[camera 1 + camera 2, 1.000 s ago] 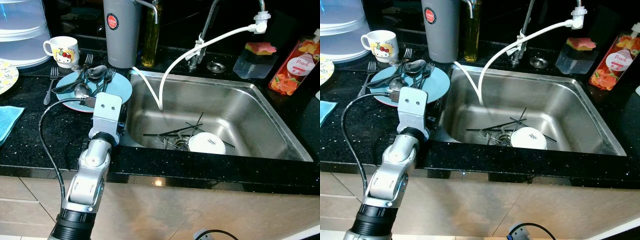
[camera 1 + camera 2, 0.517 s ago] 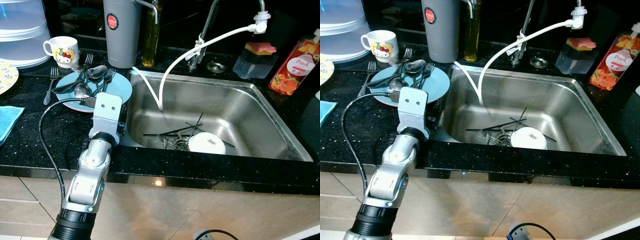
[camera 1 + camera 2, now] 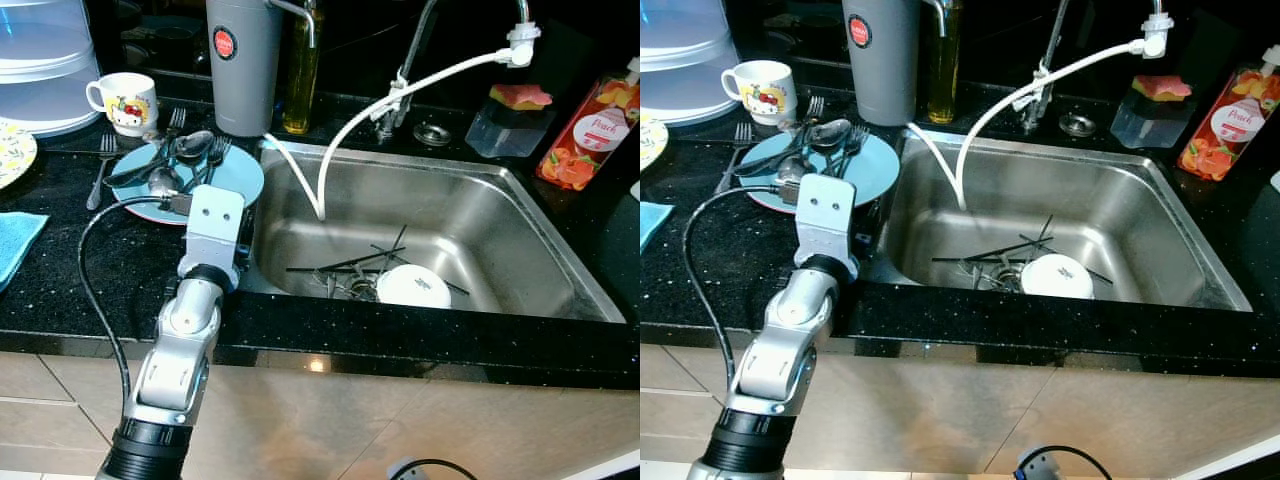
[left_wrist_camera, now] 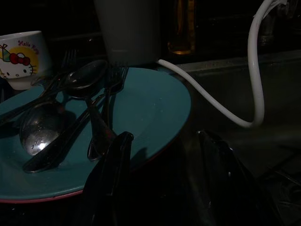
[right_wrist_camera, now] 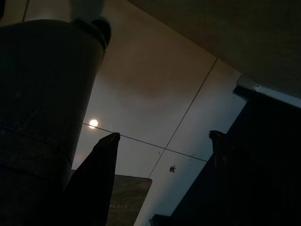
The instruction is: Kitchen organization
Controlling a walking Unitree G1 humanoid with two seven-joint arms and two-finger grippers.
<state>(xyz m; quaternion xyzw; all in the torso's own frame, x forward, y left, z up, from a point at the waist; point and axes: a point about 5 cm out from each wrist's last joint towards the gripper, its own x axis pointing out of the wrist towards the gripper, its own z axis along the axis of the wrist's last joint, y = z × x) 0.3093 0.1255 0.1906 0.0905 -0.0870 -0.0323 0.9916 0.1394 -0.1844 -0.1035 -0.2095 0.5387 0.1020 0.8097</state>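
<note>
Bench (image 3: 60, 270) of black speckled stone holds a steel sink (image 3: 520, 215); left hand (image 4: 162, 155), fingers spread, hovers beside a blue plate (image 3: 240, 172) of cutlery.

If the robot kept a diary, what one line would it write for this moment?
left gripper: open, at near edge of blue plate | plate: spoons and forks | sink: white bowl, utensils | right gripper: open, idle

You're looking at a home kitchen, at the sink.

You can tell by the stainless sink (image 3: 520, 215) set into a black speckled counter (image 3: 90, 270), the tap (image 3: 425, 40) with a white hose (image 3: 350, 130), the dish soap bottle (image 3: 590, 125), the cartoon mug (image 3: 125, 100), and the blue plate (image 3: 235, 170) piled with spoons and forks.
</note>
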